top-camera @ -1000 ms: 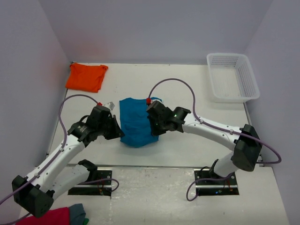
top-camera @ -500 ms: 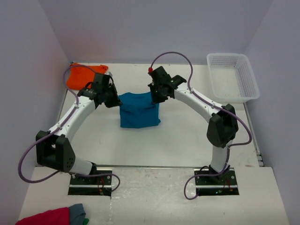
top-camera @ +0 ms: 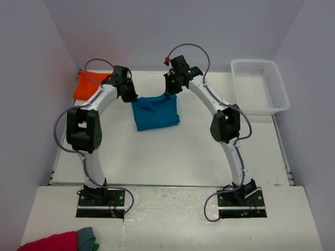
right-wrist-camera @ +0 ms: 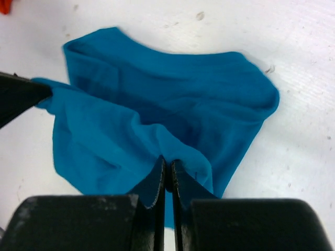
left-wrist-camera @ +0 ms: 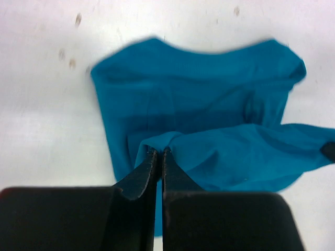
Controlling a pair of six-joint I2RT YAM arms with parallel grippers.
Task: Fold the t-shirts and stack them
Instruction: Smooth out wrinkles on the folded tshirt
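The teal-blue t-shirt (top-camera: 155, 113) is folded on the table's far middle, its upper edge lifted between both grippers. My left gripper (top-camera: 132, 98) is shut on its left corner, seen pinched at the fingertips (left-wrist-camera: 159, 152) over the teal cloth (left-wrist-camera: 209, 110). At the right corner my right gripper (top-camera: 171, 89) is shut on the same teal-blue t-shirt (right-wrist-camera: 172, 110), cloth bunched at its tips (right-wrist-camera: 168, 161). The orange t-shirt (top-camera: 84, 87) lies at the far left corner, partly behind the left arm.
A white mesh basket (top-camera: 260, 86) stands at the far right. A crimson-pink cloth (top-camera: 49, 242) and a grey cloth (top-camera: 86, 236) lie off the table's near left. Both arms stretch far out toward the back wall.
Both grippers have carried the teal shirt's edge from the near side toward the back wall, folding it over itself. The arms are now extended farther, still bent at the elbows.
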